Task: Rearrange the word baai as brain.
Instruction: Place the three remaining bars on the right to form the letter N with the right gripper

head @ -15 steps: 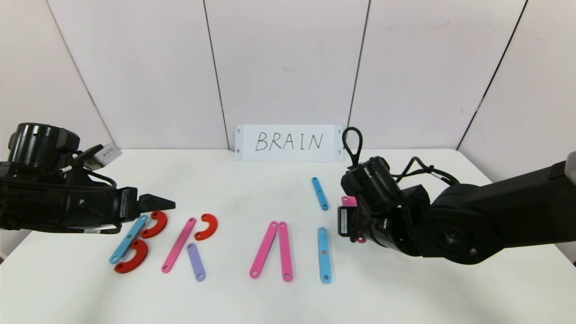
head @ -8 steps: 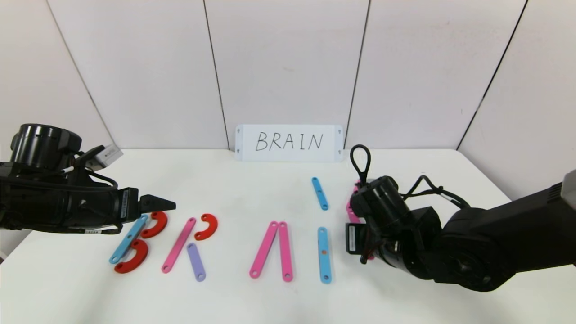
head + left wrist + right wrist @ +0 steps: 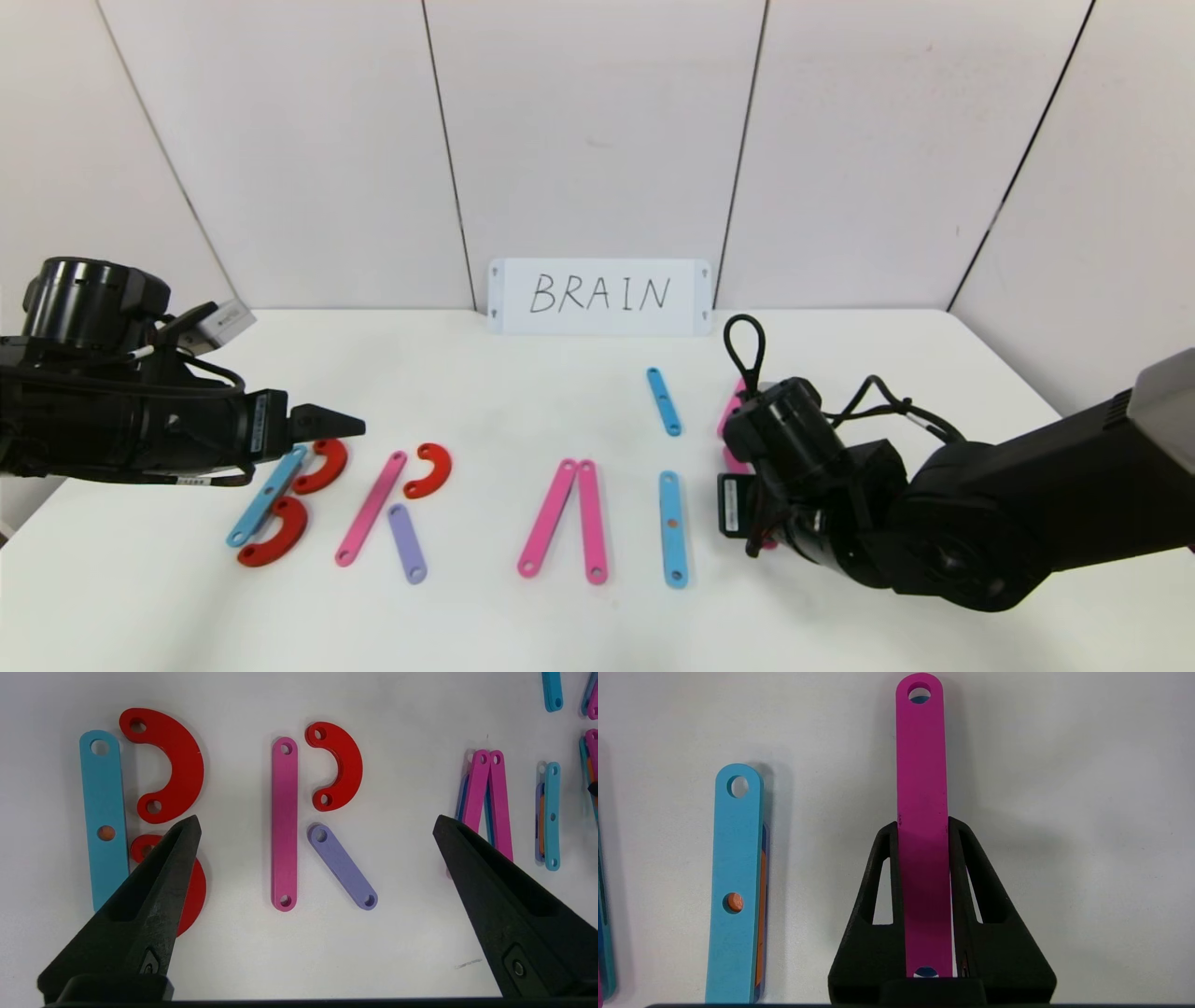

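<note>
The flat-piece word lies across the table front. B is a blue bar (image 3: pixel 266 495) with two red curves (image 3: pixel 322 465). R is a pink bar (image 3: pixel 371 509), a red curve (image 3: pixel 429 469) and a purple bar (image 3: pixel 407 543). A is two pink bars (image 3: pixel 548 518). I is a blue bar (image 3: pixel 673 527). My right gripper (image 3: pixel 923 826) is shut on a pink bar (image 3: pixel 921 765), held lengthwise just right of the I bar (image 3: pixel 735 882). The pink bar's far end shows in the head view (image 3: pixel 731 411). My left gripper (image 3: pixel 315 819) is open and empty, over the B and R.
A short blue bar (image 3: pixel 664 401) lies slanted behind the I. The white card with handwritten BRAIN (image 3: pixel 599 296) leans on the back wall. Bare table (image 3: pixel 934 373) lies right of and behind my right arm.
My right arm has moved toward the table's front and a little right, carrying the pink bar, whose far end now shows behind the wrist. The left arm has not moved.
</note>
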### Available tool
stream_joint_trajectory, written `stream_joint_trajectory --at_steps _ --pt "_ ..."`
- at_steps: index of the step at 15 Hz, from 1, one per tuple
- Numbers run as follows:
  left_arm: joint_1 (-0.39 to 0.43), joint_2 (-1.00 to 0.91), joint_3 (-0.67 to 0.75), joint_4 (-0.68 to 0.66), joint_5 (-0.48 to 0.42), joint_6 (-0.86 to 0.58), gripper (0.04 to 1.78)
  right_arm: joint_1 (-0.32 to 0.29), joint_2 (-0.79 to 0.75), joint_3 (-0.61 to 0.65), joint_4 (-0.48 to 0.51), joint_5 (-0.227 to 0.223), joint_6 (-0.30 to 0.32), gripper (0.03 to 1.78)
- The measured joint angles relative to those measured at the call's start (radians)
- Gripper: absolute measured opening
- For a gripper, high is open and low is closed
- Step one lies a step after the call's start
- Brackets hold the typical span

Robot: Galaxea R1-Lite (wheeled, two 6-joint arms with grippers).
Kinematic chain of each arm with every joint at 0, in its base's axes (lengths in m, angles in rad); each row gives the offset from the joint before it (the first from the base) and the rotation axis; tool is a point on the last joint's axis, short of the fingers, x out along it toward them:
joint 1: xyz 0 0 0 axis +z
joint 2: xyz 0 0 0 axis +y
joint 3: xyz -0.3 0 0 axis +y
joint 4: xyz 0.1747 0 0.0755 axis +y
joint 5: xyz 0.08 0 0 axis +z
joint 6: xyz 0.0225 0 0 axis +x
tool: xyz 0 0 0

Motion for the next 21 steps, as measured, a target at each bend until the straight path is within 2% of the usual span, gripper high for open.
stream_joint_trajectory --at_steps 3,5,7,9,11,13,15,21 --pt "0.0 0.001 0.0 0.0 0.0 0.001 1.74 -0.001 0.006 -0.002 0.0 -0.001 0.0 0.38" --pt "0.0 0.004 0.0 0.0 0.0 0.001 1.74 -0.003 0.006 -0.002 0.0 0.0 0.0 0.55" --pt "0.0 0.007 0.0 0.0 0.0 0.001 1.74 -0.004 0.004 0.0 0.0 0.0 0.0 0.83" --pt "-0.001 0.01 0.0 0.0 0.0 0.0 1.74 -0.004 0.004 0.003 0.0 0.0 0.001 1.21" --pt "-0.001 0.011 0.0 0.0 0.0 0.001 1.74 -0.004 0.003 0.004 0.0 -0.001 0.001 1.47" --pt "-0.001 0.011 0.0 0.0 0.001 0.001 1.74 -0.006 0.003 0.005 0.0 -0.001 0.001 1.65" --pt "-0.001 0.011 -0.001 0.0 0.0 0.0 1.74 -0.01 0.001 0.006 0.0 -0.001 0.0 1.73" --pt "0.0 0.011 -0.002 0.0 0.0 0.001 1.74 -0.04 0.006 -0.033 0.004 -0.004 -0.03 1.74"
